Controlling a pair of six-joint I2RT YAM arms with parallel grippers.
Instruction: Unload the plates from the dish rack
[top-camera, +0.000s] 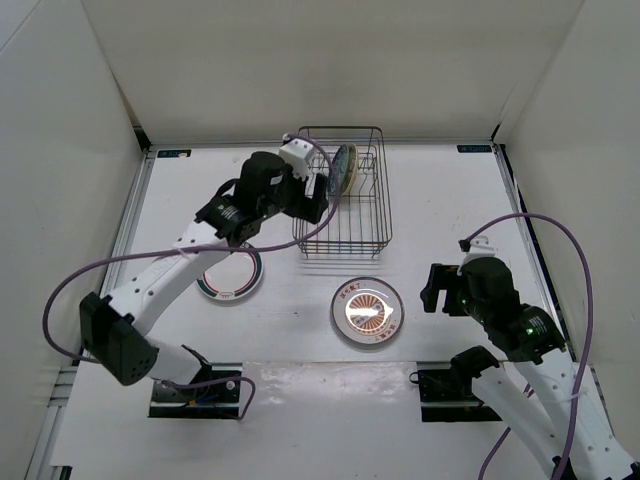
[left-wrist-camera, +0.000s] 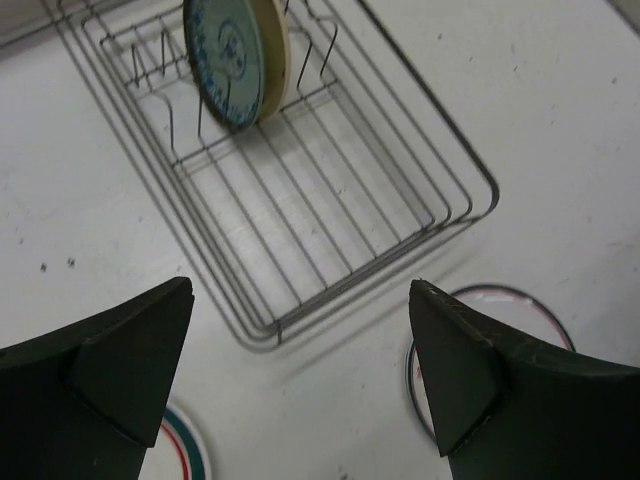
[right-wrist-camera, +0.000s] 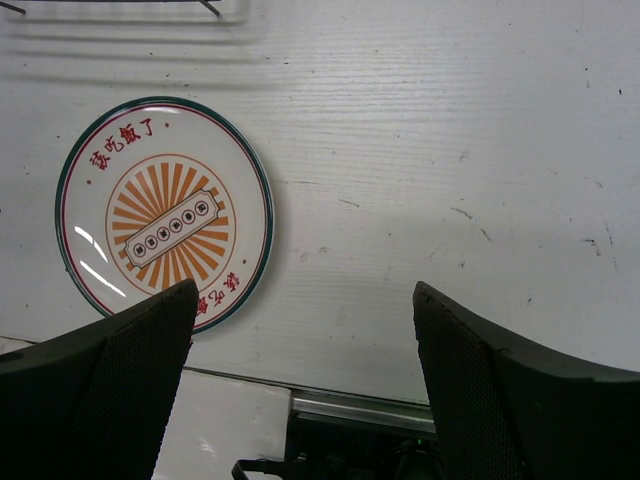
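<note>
Left gripper is hovering over the dish rack, jaws spread wide, carrying nothing. The teal plate is standing on edge between prongs at the rack's twelve o'clock end. Sunburst plate is lying flat at the rack's six o'clock, green-rimmed plate at eight. Right gripper is idling, equally wide. The teal plate is looking rigid, glazed, slippery and breakable, so I'd be pinching its top rim.

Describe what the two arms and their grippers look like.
Both the left arm and right arm have white links with black joints, each trailing a thin purple cable. The left gripper and right gripper have black wedge-shaped fingers; a green light glows on the right arm.
</note>
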